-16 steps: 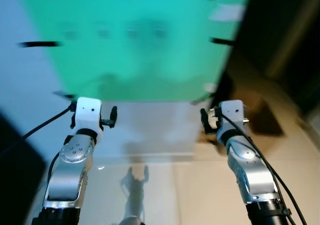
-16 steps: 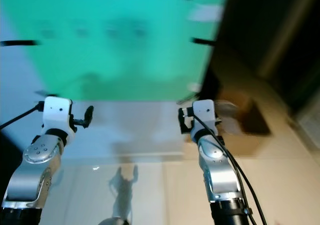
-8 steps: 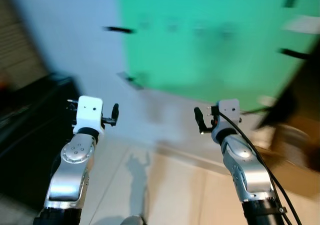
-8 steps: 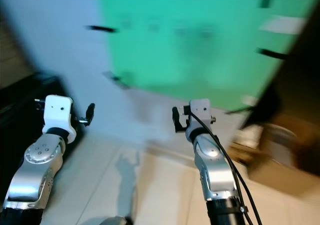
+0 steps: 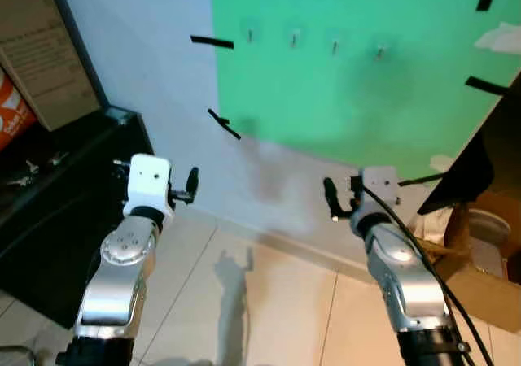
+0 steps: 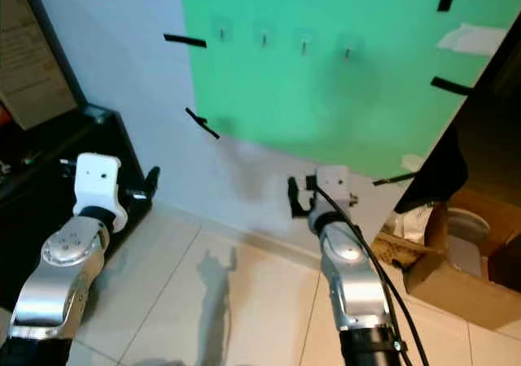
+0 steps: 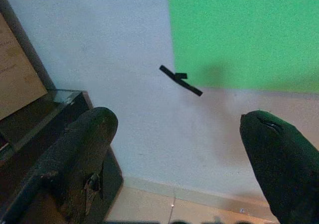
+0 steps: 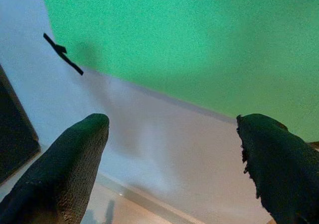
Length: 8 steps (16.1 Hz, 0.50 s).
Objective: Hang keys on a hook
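So both pincers, left pincer (image 7: 179,149) and right pincer (image 8: 169,159), hang released, empty; ahead: green sheet (image 5: 358,65) with 4 hooks (image 5: 334,47), white wall (image 5: 138,57), tiled floor (image 5: 277,301) below.

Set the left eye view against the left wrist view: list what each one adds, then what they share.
Left eye view adds: a row of four small hooks on the green wall sheet, the right gripper held up before the wall, and an open brown cardboard box on the floor at the right.
Left wrist view adds: the left gripper seen close, its black fingers spread wide with nothing between them.
Shared: the green sheet, the crossed black tape strip at its lower corner, the white wall and the black cabinet.
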{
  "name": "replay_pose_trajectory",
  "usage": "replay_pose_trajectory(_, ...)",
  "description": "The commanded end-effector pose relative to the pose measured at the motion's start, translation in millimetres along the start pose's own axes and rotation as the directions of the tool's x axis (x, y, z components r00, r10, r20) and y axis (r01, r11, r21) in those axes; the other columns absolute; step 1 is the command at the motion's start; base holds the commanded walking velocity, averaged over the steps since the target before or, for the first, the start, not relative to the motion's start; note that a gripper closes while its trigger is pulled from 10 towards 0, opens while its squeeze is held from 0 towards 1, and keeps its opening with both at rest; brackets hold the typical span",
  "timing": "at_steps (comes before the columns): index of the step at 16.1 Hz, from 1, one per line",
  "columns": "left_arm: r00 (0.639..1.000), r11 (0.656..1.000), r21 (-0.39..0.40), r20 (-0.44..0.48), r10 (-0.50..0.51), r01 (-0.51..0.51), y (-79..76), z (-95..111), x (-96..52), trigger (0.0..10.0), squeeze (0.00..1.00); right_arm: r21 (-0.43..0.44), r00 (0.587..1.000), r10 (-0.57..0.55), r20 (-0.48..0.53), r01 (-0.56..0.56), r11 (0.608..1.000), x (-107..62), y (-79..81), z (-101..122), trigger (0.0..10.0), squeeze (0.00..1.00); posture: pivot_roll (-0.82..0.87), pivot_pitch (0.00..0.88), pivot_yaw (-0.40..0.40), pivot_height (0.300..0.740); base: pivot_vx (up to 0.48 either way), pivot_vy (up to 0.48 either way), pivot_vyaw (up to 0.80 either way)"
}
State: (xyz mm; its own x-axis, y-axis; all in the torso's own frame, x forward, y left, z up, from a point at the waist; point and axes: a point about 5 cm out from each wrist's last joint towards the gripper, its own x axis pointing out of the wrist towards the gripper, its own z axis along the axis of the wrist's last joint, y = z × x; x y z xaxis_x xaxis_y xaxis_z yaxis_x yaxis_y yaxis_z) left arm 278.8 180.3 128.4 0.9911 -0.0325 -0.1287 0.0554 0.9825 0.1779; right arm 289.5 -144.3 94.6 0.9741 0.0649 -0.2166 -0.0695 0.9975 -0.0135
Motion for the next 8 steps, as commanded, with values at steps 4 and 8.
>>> replay_pose_trajectory(4, 1.000, 1.000, -0.009, 0.019, 0.003, -0.003, 3.4, 5.7, 0.5, 10.0, 0.00, 0.008, 1.000, 0.000, 0.010, 0.000, 1.000, 2.0, 0.7, 4.0, 10.0, 1.00, -0.05, 0.000, -0.004, 0.740, 0.408, 0.000, 0.58)
replay_pose_trajectory(8, 1.000, 1.000, -0.012, 0.011, 0.010, -0.010, 4.5, 5.2, 0.6, 10.0, 0.00, 0.008, 1.000, 0.004, 0.010, -0.004, 1.000, 4.3, 2.1, 5.1, 10.0, 1.00, -0.04, 0.000, -0.007, 0.740, 0.404, 0.000, 0.67)
